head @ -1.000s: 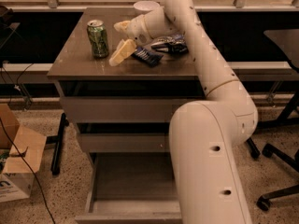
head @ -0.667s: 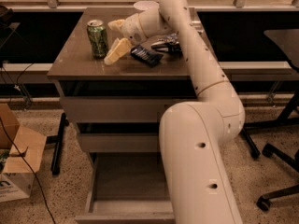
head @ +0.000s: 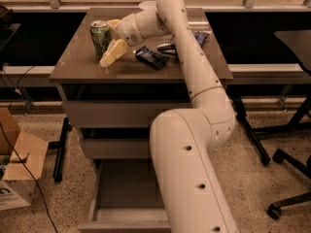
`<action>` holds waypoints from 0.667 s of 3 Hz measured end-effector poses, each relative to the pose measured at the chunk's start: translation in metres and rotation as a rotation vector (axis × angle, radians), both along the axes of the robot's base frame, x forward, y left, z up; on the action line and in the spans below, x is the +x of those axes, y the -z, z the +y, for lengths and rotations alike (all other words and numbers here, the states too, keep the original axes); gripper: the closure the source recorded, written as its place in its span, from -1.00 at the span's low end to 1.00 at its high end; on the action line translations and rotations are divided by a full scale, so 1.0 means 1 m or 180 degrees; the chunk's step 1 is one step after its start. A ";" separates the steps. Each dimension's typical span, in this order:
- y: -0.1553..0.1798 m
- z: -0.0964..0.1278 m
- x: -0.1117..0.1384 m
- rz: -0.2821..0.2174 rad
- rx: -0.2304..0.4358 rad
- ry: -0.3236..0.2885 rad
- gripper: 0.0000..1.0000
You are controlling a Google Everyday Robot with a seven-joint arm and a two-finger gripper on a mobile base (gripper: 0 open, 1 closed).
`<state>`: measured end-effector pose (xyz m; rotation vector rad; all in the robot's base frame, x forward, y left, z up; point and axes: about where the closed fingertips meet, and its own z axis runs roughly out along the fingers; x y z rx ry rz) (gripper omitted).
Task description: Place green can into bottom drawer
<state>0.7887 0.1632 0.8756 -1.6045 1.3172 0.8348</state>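
1. Because the gripper [head: 110, 39] stands spread, with one pale finger behind the green can [head: 100, 37] and the other low in front to its right, the can sits only at the mouth of the jaws. Closing from this position could catch the can's edge rather than its body. That could tip it or push it toward the left edge of the cabinet top [head: 146, 72], where it stands upright.
2. A thin aluminium can likely dents under a hard squeeze. A weak grip could let it slip on the long way down to the bottom drawer [head: 124, 191], which is pulled out at the foot of the cabinet.
3. The arm's bulky lower link stands in front of the drawer's right part, so the descent risks a knock against the drawer wall or the two drawers above.
4. The dark packet [head: 151, 57] lies near the wrist and could be swept aside.
5. Whether either finger touches the can cannot be told.
6. The drawer's right side is hidden behind the arm, and its front is cut off at the lower edge of the view.
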 end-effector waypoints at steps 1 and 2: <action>0.002 0.017 -0.001 0.0018 0.0090 -0.0082 -1.00; 0.005 0.033 -0.002 0.0048 0.0176 -0.0147 -1.00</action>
